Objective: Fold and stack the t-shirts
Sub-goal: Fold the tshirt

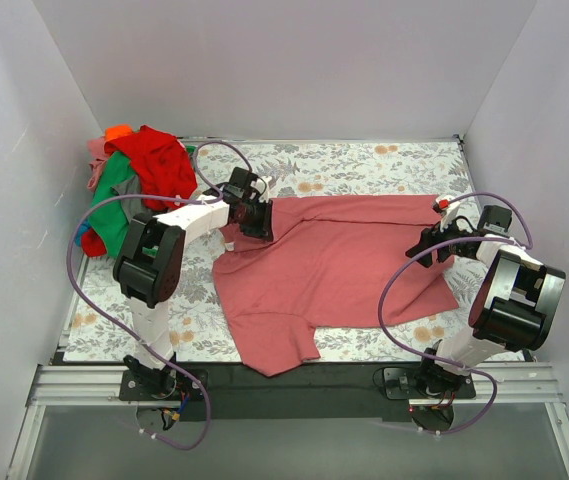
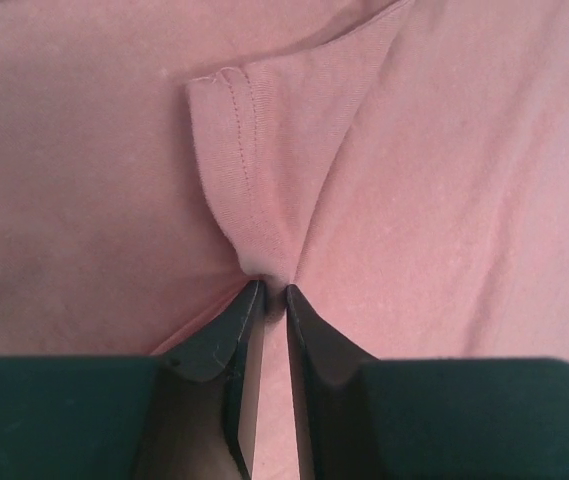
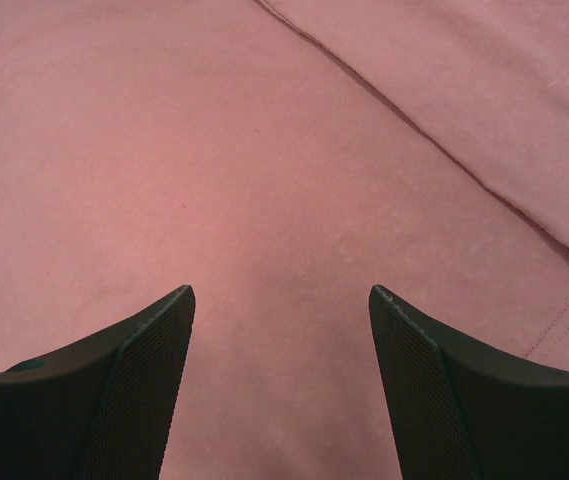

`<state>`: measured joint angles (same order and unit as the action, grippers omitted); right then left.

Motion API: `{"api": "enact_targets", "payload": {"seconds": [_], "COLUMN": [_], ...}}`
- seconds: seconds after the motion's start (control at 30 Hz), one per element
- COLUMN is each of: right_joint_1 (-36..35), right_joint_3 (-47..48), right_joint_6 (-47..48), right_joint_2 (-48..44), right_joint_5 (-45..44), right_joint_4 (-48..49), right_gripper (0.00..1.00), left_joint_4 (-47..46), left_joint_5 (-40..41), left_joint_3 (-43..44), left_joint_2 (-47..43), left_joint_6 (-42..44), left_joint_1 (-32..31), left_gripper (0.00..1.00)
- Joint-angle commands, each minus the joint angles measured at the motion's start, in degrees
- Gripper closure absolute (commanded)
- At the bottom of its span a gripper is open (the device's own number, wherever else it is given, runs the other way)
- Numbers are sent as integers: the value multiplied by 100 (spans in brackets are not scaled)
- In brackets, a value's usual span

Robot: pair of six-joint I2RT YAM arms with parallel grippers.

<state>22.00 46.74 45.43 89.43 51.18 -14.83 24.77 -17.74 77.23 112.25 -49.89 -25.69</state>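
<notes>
Left claw (image 2: 269, 288): jaws drawn nearly together, clamped on a pinch of the salmon-pink t-shirt (image 2: 434, 200). The cloth bunched into a ridge just ahead of the tips, and a double-stitched hem (image 2: 234, 150) ran along it. Sleeve hem or bottom hem, could not tell.

Right claw (image 3: 282, 292): jaws stood wide apart over flat pink cloth, nothing between them. Whether the tips touched the fabric, could not tell. A seam line crossed the far right of that view.

From overhead, the left claw (image 1: 254, 215) sat at the shirt's far left corner and the right claw (image 1: 434, 240) at its right edge. The salmon-pink t-shirt (image 1: 334, 260) lay spread over the middle of the table, rumpled, with one flap reaching the near edge. It lay more opened out than folded.

Progress, as judged: early. No folded shirt and no stack showed anywhere. This shirt needed flattening and every fold. The rest waited in a heap at the far left corner: red t-shirt (image 1: 159, 160) on top, green t-shirt (image 1: 114, 190) beneath, with bits of orange (image 1: 119, 131) and pink (image 1: 97, 155) cloth showing.

Surroundings: floral table cover (image 1: 364, 160) under everything, white walls on three sides. The right arm's purple cable (image 1: 384, 290) looped over the shirt's near right part and might snag a fold. The heap sat close to the left arm's elbow.
</notes>
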Motion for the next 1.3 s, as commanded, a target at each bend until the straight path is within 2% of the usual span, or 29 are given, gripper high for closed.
{"api": "enact_targets", "payload": {"seconds": [0.0,0.2,0.33,0.5,0.73,0.8,0.83,0.87,0.9,0.93,0.97,1.03,1.13,1.27], "right_joint_1": [-3,-3,6,6,6,6,6,6,-3,6,-3,6,6,-3], "right_joint_3": [221,230,230,248,256,257,265,274,283,292,309,318,327,336], "right_joint_6": [54,45,45,54,54,45,45,45,45,45,45,45,45,45], "right_joint_2": [31,40,31,31,57,75,84,92,92,110,127,154,154,163], "right_joint_5": [156,156,173,165,165,164,164,173,165,164,164,164,156,164], "right_joint_4": [-81,-90,-99,-108,-125,-134,-134,-152,-143,-152,-160,-178,-187,-204], "right_gripper": [23,24,24,24,24,24,24,24,24,24,24,24,24,25], "left_joint_4": [-61,-52,-25,-131,-368,-368,-359,-377,-438,-534,-631,-842,-904,-703], "left_joint_5": [-37,226,262,507,1298,1806,2122,2404,3111,3440,4183,4637,4956,4245], "left_joint_3": [-68,20,90,-50,-533,-639,-735,-779,-823,-972,-1025,-1052,-825,-227], "left_joint_2": [-282,-151,-168,-457,-853,-906,-915,-950,-976,-1003,-1064,-1082,-1012,-810], "left_joint_6": [41,49,93,181,453,576,638,751,848,927,1007,999,911,595], "left_joint_1": [-32,-50,-85,-252,-910,-1217,-1341,-1490,-1822,-1973,-2088,-2212,-2177,-1975], "left_gripper": [87,88,100,100,100,99,87,81,73,64,57,48,40,39]}}
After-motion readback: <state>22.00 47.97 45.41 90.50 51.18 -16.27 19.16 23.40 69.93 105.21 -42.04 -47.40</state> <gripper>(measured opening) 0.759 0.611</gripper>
